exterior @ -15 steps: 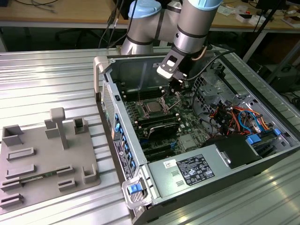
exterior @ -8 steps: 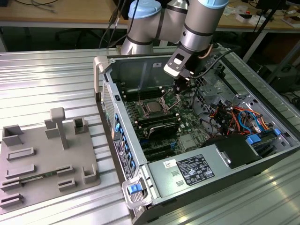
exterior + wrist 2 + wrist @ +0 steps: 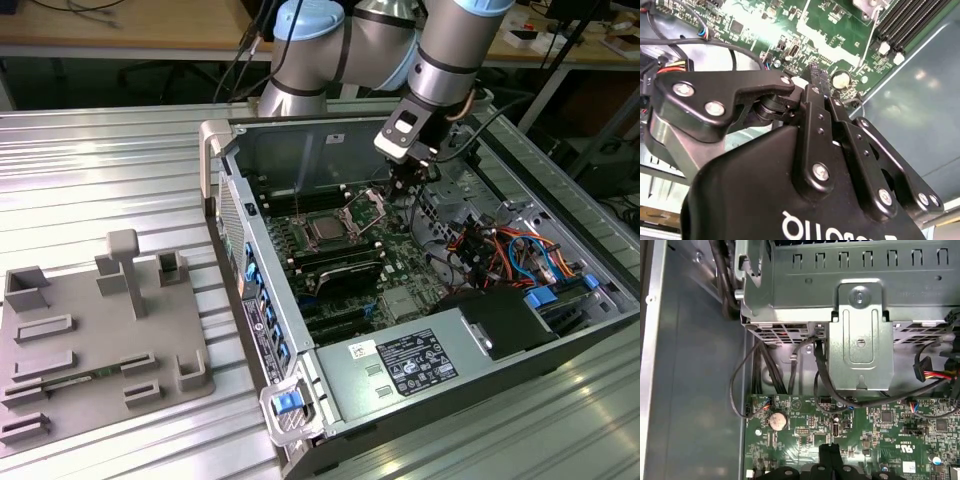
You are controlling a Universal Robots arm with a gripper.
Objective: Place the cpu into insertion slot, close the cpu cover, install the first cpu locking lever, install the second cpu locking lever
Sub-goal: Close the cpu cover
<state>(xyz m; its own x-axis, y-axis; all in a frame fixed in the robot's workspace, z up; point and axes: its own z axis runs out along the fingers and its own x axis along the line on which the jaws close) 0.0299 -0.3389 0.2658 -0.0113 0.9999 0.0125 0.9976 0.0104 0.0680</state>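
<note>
1. Exterior view:
   - The jaws hang low inside the case [image 3: 560, 330], over the board [image 3: 400, 262].
   - The cover [image 3: 367, 207] stands raised, just beside the jaws.
   - The cpu [image 3: 327, 228] lies in the slot [image 3: 346, 234], on the far side of the cover from the jaws.
   - Judgement: the cpu is seated and the step in hand is closing the cover.
   - The cpu lies flat with its silvery face up. It is square, so it has no long axis, and its edges run parallel to the memory slots [image 3: 335, 268].
   - The cover is tilted up on its hinged edge with the free edge uppermost. Its open face is turned toward the cpu.

2. Second wrist view:
   - The jaws are clenched. The ribbed pads [image 3: 814, 75] are pressed together and nothing shows between them.
   - Beyond the jaws' tip are a coin cell [image 3: 841, 78] and a thin silvery rod [image 3: 867, 42]. The rod may be a locking lever, but I cannot tell.
   - Judgement: to close the cover well, push its free edge with the closed tip and follow the hinge arc.
   - Judgement: keep the force light and stay clear of the chip face and the rod.

3. First wrist view:
   - The dark tip of the jaws sits above the green board, and the coin cell [image 3: 777, 420] is near it.
   - Cables [image 3: 820, 375] and a metal cage [image 3: 860, 340] lie well ahead of the jaws.
   - Judgement: the cables are a snag risk on any wide swing.
</note>
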